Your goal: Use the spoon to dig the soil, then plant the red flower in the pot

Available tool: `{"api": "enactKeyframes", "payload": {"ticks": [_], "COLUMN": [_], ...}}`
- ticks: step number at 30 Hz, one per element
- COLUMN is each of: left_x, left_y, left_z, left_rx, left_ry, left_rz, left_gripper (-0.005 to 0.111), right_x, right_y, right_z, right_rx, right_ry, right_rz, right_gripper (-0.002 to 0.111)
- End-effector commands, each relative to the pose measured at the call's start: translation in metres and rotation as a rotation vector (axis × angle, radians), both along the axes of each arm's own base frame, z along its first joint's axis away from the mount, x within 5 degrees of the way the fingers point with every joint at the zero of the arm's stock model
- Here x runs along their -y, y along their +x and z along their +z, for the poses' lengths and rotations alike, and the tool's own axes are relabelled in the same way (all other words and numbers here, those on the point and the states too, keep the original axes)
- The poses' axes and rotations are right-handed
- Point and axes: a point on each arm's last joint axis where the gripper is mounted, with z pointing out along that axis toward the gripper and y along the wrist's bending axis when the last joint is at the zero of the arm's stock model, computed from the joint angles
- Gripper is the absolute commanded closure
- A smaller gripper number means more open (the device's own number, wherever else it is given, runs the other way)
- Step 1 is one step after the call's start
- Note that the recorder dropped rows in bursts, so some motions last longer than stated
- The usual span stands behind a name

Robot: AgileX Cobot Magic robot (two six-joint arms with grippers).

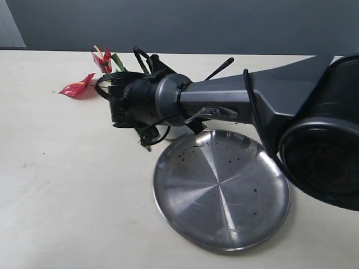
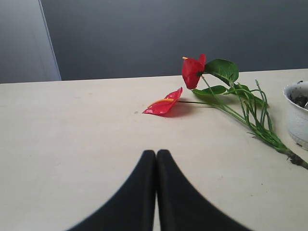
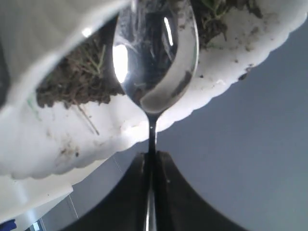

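Well, spoon (image 3: 156, 53) across scalloped rim of pot (image 3: 219, 89).

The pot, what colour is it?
The pot is white, its scalloped rim smudged with dark soil; best seen in the right wrist view.

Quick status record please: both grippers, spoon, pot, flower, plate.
left gripper: shut, empty, over the table
right gripper: shut on spoon handle
spoon bowl: inside the pot rim, at the soil
red flower: lying on the table beside the pot, not planted
steel plate: on the table, a few dark specks on it
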Motion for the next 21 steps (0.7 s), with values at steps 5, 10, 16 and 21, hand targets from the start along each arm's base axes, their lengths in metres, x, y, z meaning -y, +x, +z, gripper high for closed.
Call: {"api": "enactKeyframes", "payload": {"ticks": [5, 10, 16, 21], "left_x": [0.000, 0.000, 0.000, 0.000], "left_y": [0.000, 0.000, 0.000, 0.000], "left_z": [0.001, 0.001, 0.001, 0.001], "left_rx": [0.006, 0.006, 0.006, 0.006], "left_ry": [-0.004, -0.004, -0.004, -0.004], "left_rz": [-0.005, -0.005, -0.005, -0.005], "left_gripper": [0.105, 0.105, 0.105, 0.105], "right_x": [-0.002, 0.006, 0.049, 0.073], "right_y": [0.002, 0.005, 0.018, 0.017], "right_z": [0.005, 0.027, 0.062, 0.072], "right_rx": [0.092, 0.131, 0.059, -0.068], "right_ry": [-0.026, 0.055, 0.220, 0.493], "right_rz": [0.002, -0.053, -0.282, -0.550], "right_gripper": [0.109, 0.109, 0.109, 0.109]}}
